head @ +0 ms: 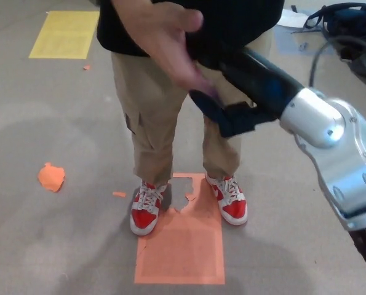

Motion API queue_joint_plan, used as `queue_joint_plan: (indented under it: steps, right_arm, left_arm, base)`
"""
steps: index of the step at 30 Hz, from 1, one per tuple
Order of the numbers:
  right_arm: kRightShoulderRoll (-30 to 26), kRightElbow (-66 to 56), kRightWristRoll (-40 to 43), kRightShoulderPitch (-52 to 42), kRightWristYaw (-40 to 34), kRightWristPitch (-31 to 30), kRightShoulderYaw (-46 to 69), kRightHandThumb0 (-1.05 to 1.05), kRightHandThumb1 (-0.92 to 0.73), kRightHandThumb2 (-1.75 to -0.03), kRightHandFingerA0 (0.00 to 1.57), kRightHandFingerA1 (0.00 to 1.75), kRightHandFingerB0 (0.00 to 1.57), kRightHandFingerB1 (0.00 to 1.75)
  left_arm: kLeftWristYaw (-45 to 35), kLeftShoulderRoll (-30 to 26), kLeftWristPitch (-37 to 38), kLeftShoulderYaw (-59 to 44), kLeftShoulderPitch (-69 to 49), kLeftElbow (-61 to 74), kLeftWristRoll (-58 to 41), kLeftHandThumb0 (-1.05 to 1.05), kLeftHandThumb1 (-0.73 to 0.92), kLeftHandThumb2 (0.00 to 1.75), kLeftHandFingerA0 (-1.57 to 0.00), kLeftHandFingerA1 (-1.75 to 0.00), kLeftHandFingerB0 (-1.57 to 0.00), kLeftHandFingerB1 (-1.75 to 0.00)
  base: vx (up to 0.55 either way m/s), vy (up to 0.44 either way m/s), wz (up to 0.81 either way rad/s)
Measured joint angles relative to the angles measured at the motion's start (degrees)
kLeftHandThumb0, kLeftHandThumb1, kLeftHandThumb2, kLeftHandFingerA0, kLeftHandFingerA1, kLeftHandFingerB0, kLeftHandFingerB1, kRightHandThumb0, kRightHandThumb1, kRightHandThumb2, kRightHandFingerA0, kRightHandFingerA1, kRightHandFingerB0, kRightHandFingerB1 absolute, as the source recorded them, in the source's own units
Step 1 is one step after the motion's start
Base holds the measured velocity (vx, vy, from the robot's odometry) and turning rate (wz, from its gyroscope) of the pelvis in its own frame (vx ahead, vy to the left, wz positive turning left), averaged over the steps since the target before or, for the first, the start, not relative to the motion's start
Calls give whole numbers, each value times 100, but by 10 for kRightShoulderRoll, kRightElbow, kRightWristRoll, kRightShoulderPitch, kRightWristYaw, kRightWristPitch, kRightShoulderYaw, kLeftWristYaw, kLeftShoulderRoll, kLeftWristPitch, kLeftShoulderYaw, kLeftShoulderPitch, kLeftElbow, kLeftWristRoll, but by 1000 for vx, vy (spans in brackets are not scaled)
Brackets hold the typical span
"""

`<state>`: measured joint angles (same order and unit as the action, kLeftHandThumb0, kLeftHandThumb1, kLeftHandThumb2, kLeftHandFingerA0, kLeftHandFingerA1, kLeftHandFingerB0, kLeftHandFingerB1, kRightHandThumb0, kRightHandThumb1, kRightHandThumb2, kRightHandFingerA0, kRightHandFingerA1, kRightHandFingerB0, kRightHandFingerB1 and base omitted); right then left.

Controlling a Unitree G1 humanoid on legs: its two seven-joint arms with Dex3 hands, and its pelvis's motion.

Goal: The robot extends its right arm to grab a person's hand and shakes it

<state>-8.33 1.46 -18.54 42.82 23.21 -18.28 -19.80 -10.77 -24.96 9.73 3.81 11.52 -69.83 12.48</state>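
Observation:
A person in a black shirt and tan trousers stands facing me and holds a hand (161,37) out toward me, slightly blurred. My right hand (229,92) reaches up from the right on its silver forearm (330,141). The person's fingertips lie between my black thumb (210,110) below and my fingers (222,58) above. My thumb and fingers stand apart around them, not clamped. My left hand does not show.
The person's red and white shoes (147,212) stand at the top edge of an orange floor square (183,252). A yellow square (59,34) lies far left, an orange scrap (50,177) at left, and a dark bag (349,24) at top right.

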Motion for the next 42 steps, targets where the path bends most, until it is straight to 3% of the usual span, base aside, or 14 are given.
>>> queue_joint_plan:
  steps: [3, 17, 20, 24, 28, 29, 30, 31, 32, 34, 35, 38, 39, 42]
  right_arm:
    - [4, -5, -2, 22, 12, -26, -9, -89, -76, -113, 6, 32, 0, 13]
    - [28, 33, -11, 112, 68, -154, -81, -92, -72, -108, 0, 28, 0, 8]
    - [37, 88, -26, 137, 65, -168, -110, -83, -76, -62, 22, 38, 0, 0]
    - [52, 174, -60, 173, 44, -180, -157, -64, -60, -85, 50, 58, 0, 7]
    - [80, 266, -100, 197, -5, -186, -197, -42, -69, -64, 76, 62, 3, 18]
    - [83, 277, -105, 199, -10, -186, -200, -20, -60, -59, 80, 111, 10, 25]
    - [88, 298, -111, 204, -22, -185, -206, -13, -41, -87, 100, 113, 15, 49]
    - [93, 322, -118, 210, -37, -182, -212, -13, -41, -87, 100, 113, 15, 49]
    - [96, 333, -121, 212, -44, -181, -215, -20, -62, -59, 86, 118, 46, 44]
    - [104, 375, -131, 218, -75, -171, -223, -20, -62, -59, 86, 118, 46, 44]
    - [105, 390, -133, 221, -86, -167, -225, -22, -53, -55, 89, 111, 76, 56]
    - [107, 424, -137, 226, -122, -150, -227, -19, -58, -57, 89, 111, 75, 65]
    - [107, 434, -138, 228, -134, -143, -227, -18, -60, -59, 87, 123, 71, 81]
    - [107, 459, -139, 228, -172, -121, -222, -14, -61, -58, 87, 107, 72, 73]
  left_arm:
    - [-2, 0, 3, 0, 0, 0, 0, -53, 85, 70, -19, -34, -19, -32]
    - [-10, -2, 26, -2, -2, 1, -1, -51, 85, 71, -19, -34, -19, -32]
    - [-11, -2, 27, -4, -4, 2, -1, -51, 86, 71, -19, -33, -19, -31]
    - [-12, -2, 28, -4, -6, 4, -1, -52, 86, 70, -18, -34, -19, -33]
    - [-15, -2, 32, -8, -8, 8, -2, -52, 85, 65, -21, -34, -19, -31]
    - [-15, -2, 32, -8, -8, 8, -2, -28, 61, 111, -7, -50, -6, -49]
    - [-15, -2, 33, -8, -8, 8, -2, -52, 87, 66, -22, -33, -19, -30]
    - [-15, -2, 33, -8, -8, 8, -2, -52, 87, 66, -22, -33, -19, -30]
    - [-15, -2, 33, -8, -8, 8, -2, -51, 88, 69, -19, -33, -21, -32]
    - [-15, -1, 33, -7, -8, 8, -1, -51, 88, 69, -19, -33, -21, -32]
    - [-15, -1, 33, -7, -8, 8, -1, -52, 89, 69, -19, -33, -21, -32]
    - [-15, -1, 33, -5, -8, 8, -1, -52, 90, 67, -22, -34, -20, -30]
    - [-15, -1, 33, -4, -7, 8, -1, -28, 63, 113, -7, -50, -6, -49]
    - [-15, -1, 33, -3, -5, 9, 0, -28, 63, 112, -8, -50, -7, -49]
  base:
    - [0, 0, 0]
    - [0, 0, 0]
    - [0, 0, 0]
    - [0, 0, 0]
    - [0, 0, 0]
    - [0, 0, 0]
    - [0, 0, 0]
    - [0, 0, 0]
    - [0, 0, 0]
    - [0, 0, 0]
    - [0, 0, 0]
    - [0, 0, 0]
    - [0, 0, 0]
    - [0, 0, 0]
